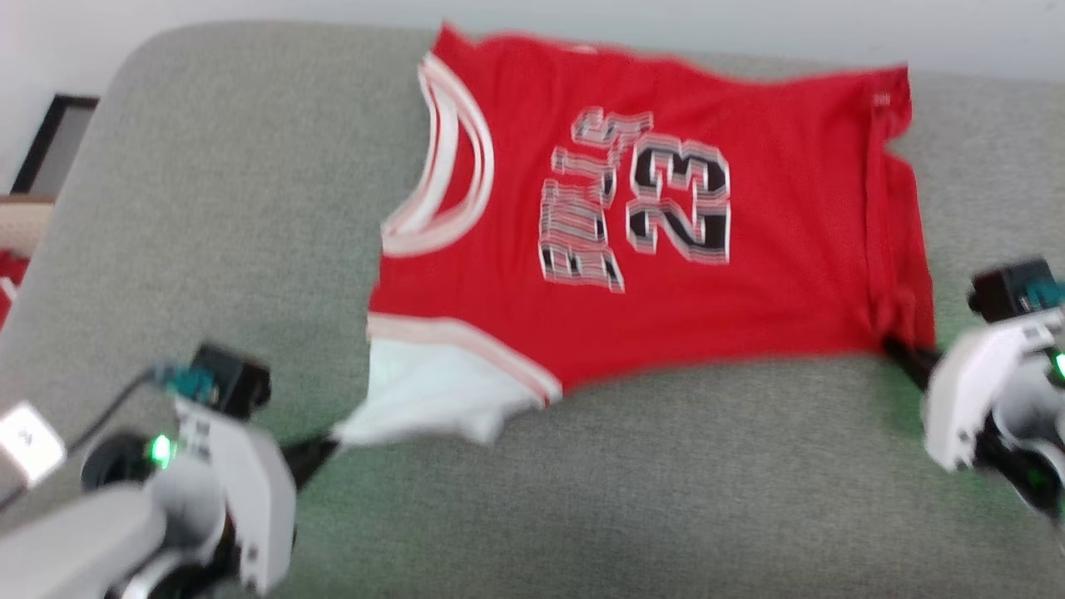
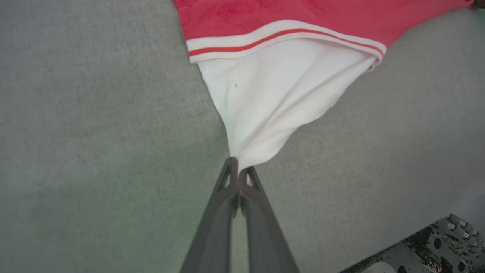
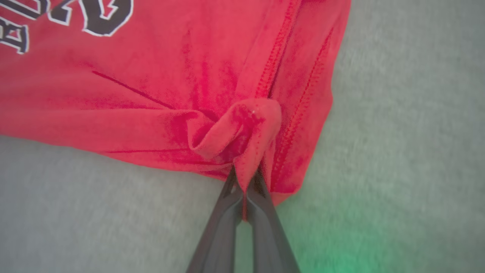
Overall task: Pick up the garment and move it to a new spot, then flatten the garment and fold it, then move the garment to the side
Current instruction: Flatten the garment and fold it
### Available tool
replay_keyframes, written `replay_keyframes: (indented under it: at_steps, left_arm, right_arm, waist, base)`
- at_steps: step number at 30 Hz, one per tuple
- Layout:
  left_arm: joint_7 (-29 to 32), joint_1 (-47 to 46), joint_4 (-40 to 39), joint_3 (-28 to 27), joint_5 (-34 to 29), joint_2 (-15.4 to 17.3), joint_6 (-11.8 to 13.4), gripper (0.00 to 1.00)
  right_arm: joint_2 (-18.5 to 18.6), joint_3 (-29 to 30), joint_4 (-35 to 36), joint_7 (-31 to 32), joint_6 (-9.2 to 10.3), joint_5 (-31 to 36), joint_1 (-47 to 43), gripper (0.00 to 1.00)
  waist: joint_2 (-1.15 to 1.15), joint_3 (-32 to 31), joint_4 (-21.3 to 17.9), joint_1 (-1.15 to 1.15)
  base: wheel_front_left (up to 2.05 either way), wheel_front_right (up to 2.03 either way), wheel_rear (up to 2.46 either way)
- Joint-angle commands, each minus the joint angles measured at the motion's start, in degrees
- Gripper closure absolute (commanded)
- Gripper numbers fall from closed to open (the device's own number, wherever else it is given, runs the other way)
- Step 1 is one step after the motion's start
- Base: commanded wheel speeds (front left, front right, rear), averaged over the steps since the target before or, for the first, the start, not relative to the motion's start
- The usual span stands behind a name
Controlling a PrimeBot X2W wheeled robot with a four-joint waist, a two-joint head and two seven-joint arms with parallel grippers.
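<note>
The garment [image 1: 666,225], a red jersey with the number 23 and white striped trim, lies spread sideways on a grey cushion [image 1: 208,208]. My left gripper [image 1: 329,445] is shut on the tip of its white sleeve end [image 2: 273,94], which is pulled into a taut cone toward the fingers [image 2: 238,170]. At the lower right corner of the jersey, my right gripper [image 1: 894,345] is shut on a bunched fold of the red hem [image 3: 246,129], with cloth pinched between its fingers [image 3: 244,185].
The grey cushion extends well to the left and in front of the jersey. A white wall runs behind the cushion. At the far left edge sit a dark frame [image 1: 50,141] and a bit of red cloth [image 1: 10,283].
</note>
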State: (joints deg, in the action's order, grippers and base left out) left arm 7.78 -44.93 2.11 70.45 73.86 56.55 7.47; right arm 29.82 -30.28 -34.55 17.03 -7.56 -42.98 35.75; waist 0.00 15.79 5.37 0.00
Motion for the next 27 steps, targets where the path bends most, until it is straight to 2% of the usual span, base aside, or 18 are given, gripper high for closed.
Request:
replay_keyframes:
  at_steps: [1,6,13,17,22,24,27]
  left_arm:
    - [0.2,3.2,-3.0,0.6,0.6,2.5,1.7,1.00]
    - [0.4,10.0,-11.9,1.5,2.5,8.4,6.5,1.00]
    - [1.3,16.1,-19.4,2.0,5.8,13.1,12.1,1.00]
    - [0.8,16.5,-22.7,1.3,6.8,14.8,13.9,1.00]
    - [1.8,11.8,-26.6,-1.5,4.3,18.0,16.0,1.00]
    - [2.7,9.1,-27.6,-2.9,2.2,18.7,16.2,1.00]
    - [4.7,4.4,-27.4,-4.9,-1.3,18.3,15.0,1.00]
  right_arm:
    - [2.3,-0.2,2.0,3.6,0.15,-1.8,-7.3,1.00]
    - [7.4,3.4,12.6,11.2,0.19,-4.9,-19.2,1.00]
    - [9.3,10.5,24.5,21.3,0.19,-6.8,-32.8,1.00]
    - [7.6,17.3,30.9,23.7,0.17,-5.2,-36.2,1.00]
    - [3.5,25.2,38.2,26.8,0.13,-1.8,-35.4,1.00]
    - [1.9,27.1,40.2,28.1,0.13,0.6,-34.0,1.00]
    - [-1.2,28.9,41.6,29.8,0.13,3.9,-31.4,1.00]
  waist:
    - [0.00,-2.7,-1.8,0.00]
    - [0.00,-3.0,-2.2,0.00]
    - [0.00,-3.3,-2.0,0.00]
    - [0.00,-3.2,-2.0,0.00]
    - [0.00,-2.7,-2.1,0.00]
    - [0.00,-2.4,-2.2,0.00]
    - [0.00,-2.0,-2.4,0.00]
  base:
    - [0.00,0.00,0.00]
    - [0.00,0.00,0.00]
    - [0.00,0.00,0.00]
    - [0.00,0.00,0.00]
    - [0.00,0.00,0.00]
    - [0.00,0.00,0.00]
    - [0.00,0.00,0.00]
